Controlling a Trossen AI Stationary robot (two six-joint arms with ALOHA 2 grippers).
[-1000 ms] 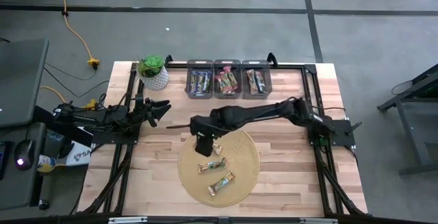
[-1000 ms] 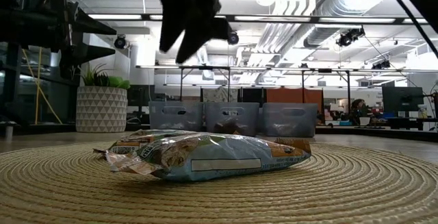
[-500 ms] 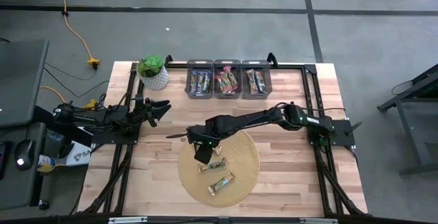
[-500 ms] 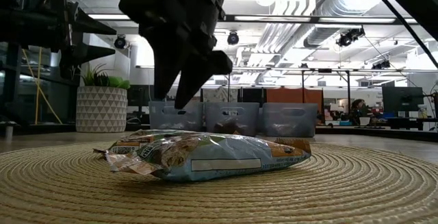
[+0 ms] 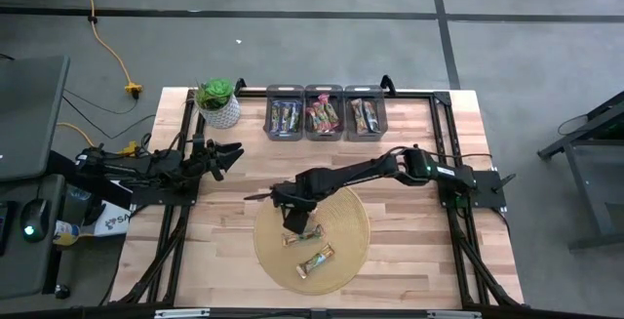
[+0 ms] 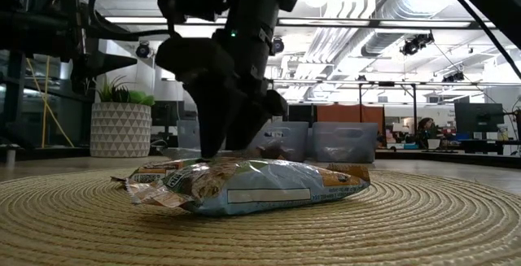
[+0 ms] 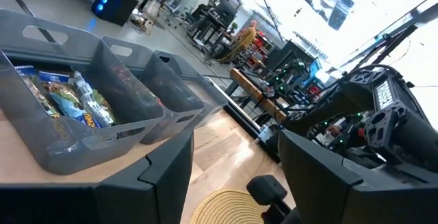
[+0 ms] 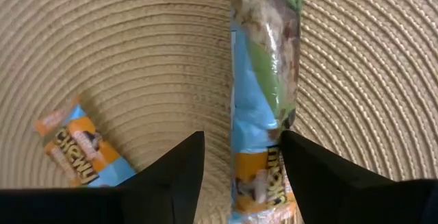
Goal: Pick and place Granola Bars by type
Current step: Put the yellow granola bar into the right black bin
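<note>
Three granola bars lie flat on the round woven mat point(image 5: 336, 217), among them a blue-green one point(image 5: 305, 233) and an orange-blue one point(image 5: 315, 259) nearer the front edge. My right gripper point(image 5: 292, 223) is open and points down over the first bar point(image 8: 263, 80), near its left end. One finger stands at each long side of it. In the low view the right gripper point(image 6: 232, 140) reaches down to the level of the bars' tops. My left gripper point(image 5: 226, 155) waits open at the table's left, above the wood. My right gripper comes from above with its fingers point(image 8: 181, 172) on either side of the blue-green bar's long edges point(image 8: 236, 148), near one end. The bar lies flat on the mat. Whether the fingers touch it I cannot tell.
Three grey bins stand side by side at the far edge: left point(image 5: 286, 116), middle point(image 5: 324, 116), right point(image 5: 364, 116), each holding bars. A potted plant point(image 5: 218, 104) stands at the far left. Bare wood lies around the mat.
My right gripper has come down and toward the table's near edge, from well above the mat to the level of the bars, ending astride the blue-green bar. None of the bars has moved.
</note>
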